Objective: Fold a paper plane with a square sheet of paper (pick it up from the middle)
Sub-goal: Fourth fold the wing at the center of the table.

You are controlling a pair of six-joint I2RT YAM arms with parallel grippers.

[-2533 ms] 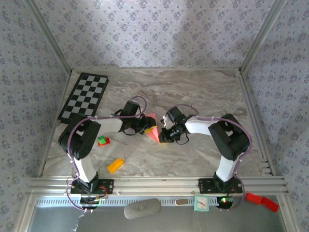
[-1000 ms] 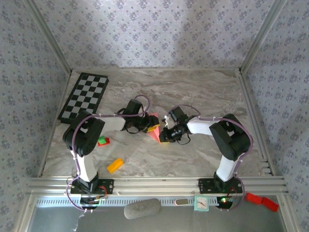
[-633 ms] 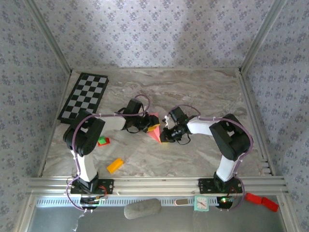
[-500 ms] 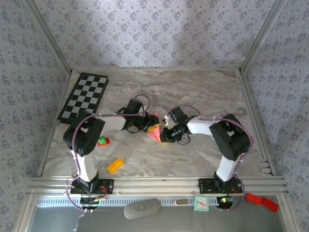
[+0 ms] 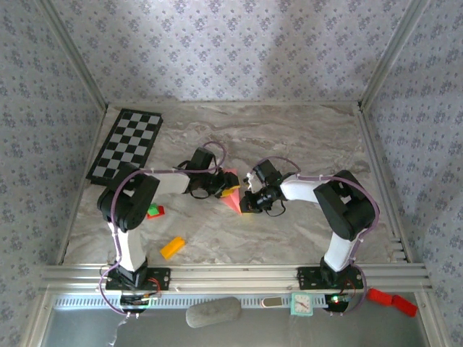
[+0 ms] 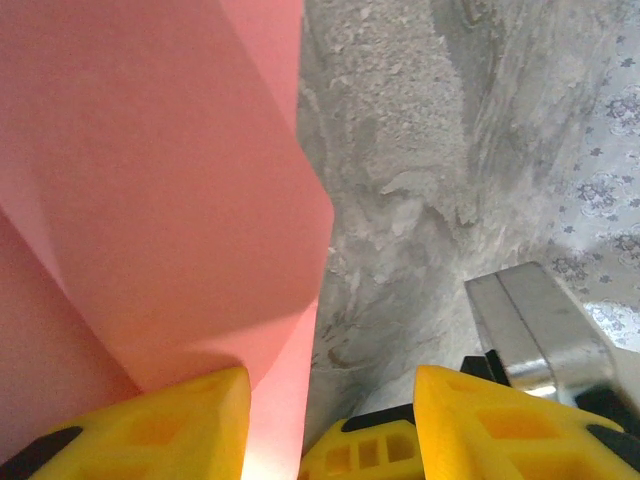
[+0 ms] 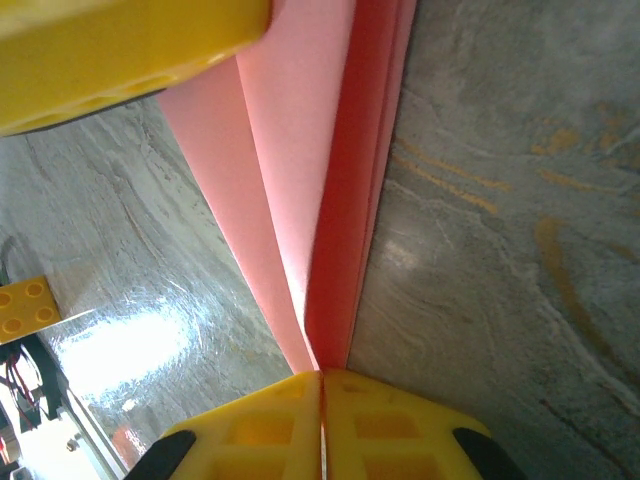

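Observation:
The salmon-pink sheet of paper (image 5: 231, 196) lies mid-table, folded into a pointed triangle with layered creases. My right gripper (image 5: 245, 202) is shut on its narrow end. In the right wrist view the yellow fingertips (image 7: 400, 425) meet with the folded layers (image 7: 330, 190) pinched between them. My left gripper (image 5: 220, 187) stands open at the paper's wide end. In the left wrist view a raised pink flap (image 6: 150, 180) rests against the left finger (image 6: 150, 425), its edge reaches between the jaws, and bare table shows in the rest of the gap.
An orange block (image 5: 172, 247) and a red-and-green block (image 5: 154, 211) lie front left on the marble table (image 5: 304, 137). A checkerboard (image 5: 126, 143) sits back left. Patterned walls enclose the table on three sides.
The right gripper has stayed shut on the paper's narrow end. The left arm has shifted slightly toward the paper; the paper stays where it was.

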